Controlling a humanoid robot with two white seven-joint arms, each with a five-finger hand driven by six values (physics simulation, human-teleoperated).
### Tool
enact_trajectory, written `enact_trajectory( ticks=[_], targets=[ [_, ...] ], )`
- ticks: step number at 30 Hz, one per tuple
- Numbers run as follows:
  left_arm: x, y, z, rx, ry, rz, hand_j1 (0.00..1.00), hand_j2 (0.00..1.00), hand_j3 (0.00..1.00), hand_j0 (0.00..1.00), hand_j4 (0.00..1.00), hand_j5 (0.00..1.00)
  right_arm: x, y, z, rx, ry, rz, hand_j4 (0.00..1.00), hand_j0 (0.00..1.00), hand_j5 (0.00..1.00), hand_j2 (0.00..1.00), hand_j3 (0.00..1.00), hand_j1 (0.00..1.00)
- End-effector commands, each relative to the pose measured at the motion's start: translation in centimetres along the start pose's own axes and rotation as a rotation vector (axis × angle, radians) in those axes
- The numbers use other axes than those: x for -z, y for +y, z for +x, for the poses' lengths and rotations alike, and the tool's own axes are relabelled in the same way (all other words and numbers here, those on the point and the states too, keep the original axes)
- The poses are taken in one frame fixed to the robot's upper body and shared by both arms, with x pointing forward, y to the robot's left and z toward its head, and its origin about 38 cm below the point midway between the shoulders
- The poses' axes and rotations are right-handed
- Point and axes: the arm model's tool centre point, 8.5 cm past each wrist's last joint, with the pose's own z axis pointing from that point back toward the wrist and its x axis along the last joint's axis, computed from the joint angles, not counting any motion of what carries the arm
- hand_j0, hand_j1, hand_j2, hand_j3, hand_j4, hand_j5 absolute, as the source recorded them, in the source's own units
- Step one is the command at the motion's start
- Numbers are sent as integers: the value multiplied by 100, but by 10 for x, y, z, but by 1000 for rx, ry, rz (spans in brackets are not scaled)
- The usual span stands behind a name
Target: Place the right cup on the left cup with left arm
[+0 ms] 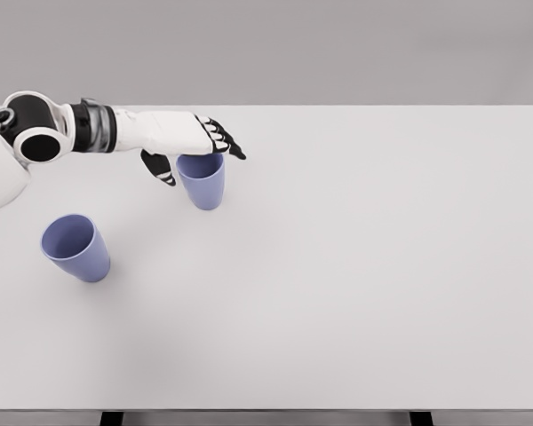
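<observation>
Two blue-violet cups stand upright on the white table (355,266). The left cup (75,248) is near the table's left edge. The right cup (202,182) stands farther back, left of the middle. My left arm comes in from the left, and its hand (204,165) is at the right cup's rim. The long fingers (222,138) stretch out over the far side of the rim, while the thumb (162,169) hangs down just left of the cup. The fingers look extended, not closed on the cup, which rests on the table.
Only the two cups are on the table. Its far edge runs just behind the hand, and its front edge is at the bottom of the view.
</observation>
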Motion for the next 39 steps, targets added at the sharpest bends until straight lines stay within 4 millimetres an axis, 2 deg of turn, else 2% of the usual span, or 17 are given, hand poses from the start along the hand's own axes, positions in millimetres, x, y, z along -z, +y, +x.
enact_trajectory(
  ticks=[1,39],
  targets=[
    [1,-1,1,-2,-1,-4,100,100,100,100,100,100,0,0,0,1,0,0,100,100,100,100,100,100],
    [9,-4,5,21,-5,-27,99,99,99,99,99,99,0,0,0,1,0,0,100,100,100,100,100,100]
  ],
)
